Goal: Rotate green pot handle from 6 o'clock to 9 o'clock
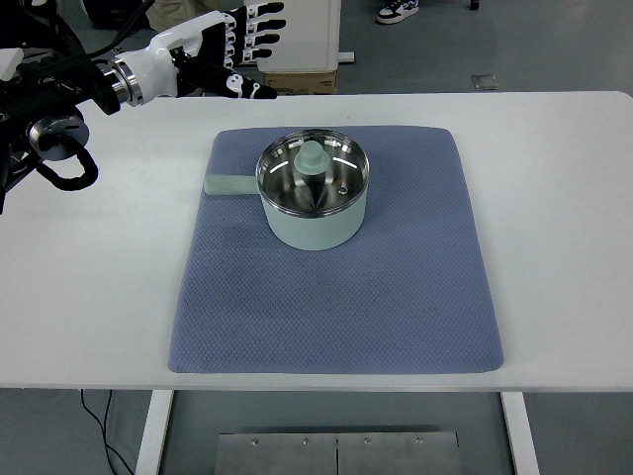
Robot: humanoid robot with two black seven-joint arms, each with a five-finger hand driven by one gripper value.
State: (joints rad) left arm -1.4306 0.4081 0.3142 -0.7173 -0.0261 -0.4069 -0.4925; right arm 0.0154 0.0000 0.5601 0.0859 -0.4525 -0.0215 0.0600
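Left arm is cut off by the pic's left edge, w/ only the forearm, wrist and dark cabling showing; right arm isn't visible. Top edge clips a cardboard box (300, 81) and a single shoe on the floor beyond the counter (554, 198); what sits inside the pot is hard to read thru the reflections, apart from a pale green knob at centre, prob. a lid. Left robot hand (237, 49) is at the top, a bit left of centre, over the counter's far edge, fingers spread out straight and pointing right, thumb reaching toward the near side, holding nothing and touching nothing visible. Its white forearm runs left-down from the wrist to the black joint hardware at the left edge. Green pot (314, 193) stands upright on the blue-grey mat (336, 297), on the mat's far half, a bit left of middle. Pot handle (229, 184) sticks out to the left, flat over the mat, well apart from the robot hand.
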